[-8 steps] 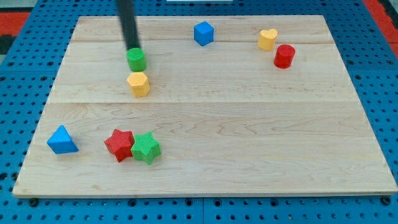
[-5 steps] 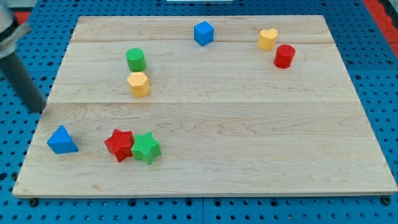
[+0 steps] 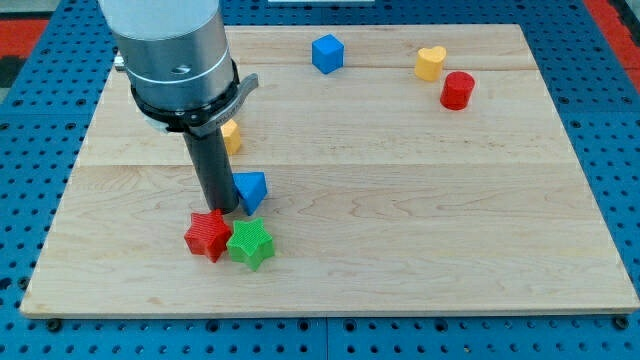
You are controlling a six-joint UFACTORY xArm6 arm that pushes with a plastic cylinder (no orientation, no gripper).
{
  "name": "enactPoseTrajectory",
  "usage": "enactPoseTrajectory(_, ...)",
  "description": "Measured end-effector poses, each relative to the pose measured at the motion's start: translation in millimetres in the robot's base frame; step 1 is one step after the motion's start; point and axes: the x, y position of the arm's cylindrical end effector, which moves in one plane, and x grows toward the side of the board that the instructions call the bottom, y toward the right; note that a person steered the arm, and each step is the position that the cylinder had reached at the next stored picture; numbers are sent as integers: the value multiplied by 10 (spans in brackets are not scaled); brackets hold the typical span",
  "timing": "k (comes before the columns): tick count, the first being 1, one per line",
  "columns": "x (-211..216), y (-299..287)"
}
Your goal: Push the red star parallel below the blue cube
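The red star [image 3: 207, 236] lies near the view's bottom left of the wooden board [image 3: 400, 200], touching the green star [image 3: 249, 243] on its right. The blue cube [image 3: 326, 53] sits near the view's top, centre. My rod comes down from the large grey arm body, and my tip [image 3: 218, 211] stands just above the red star, touching or nearly touching its upper edge. The blue triangular block [image 3: 250, 188] lies right beside the tip, on its right.
A yellow hexagonal block [image 3: 231, 137] is partly hidden behind the arm body. A yellow heart [image 3: 430, 63] and a red cylinder [image 3: 457, 90] sit at the view's top right. The green cylinder is hidden by the arm.
The rod swept from the view's left edge to the stars. The blue triangle has moved from the far left to just above the green star. Both stars shifted slightly right.
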Motion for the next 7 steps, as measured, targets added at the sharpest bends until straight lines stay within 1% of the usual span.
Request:
enactPoseTrajectory(1,81,-501)
enactPoseTrajectory(2,556,-288)
enactPoseTrajectory(3,806,-11)
enactPoseTrajectory(4,806,788)
enactPoseTrajectory(5,806,1196)
enactPoseTrajectory(6,819,576)
enactPoseTrajectory(7,776,-728)
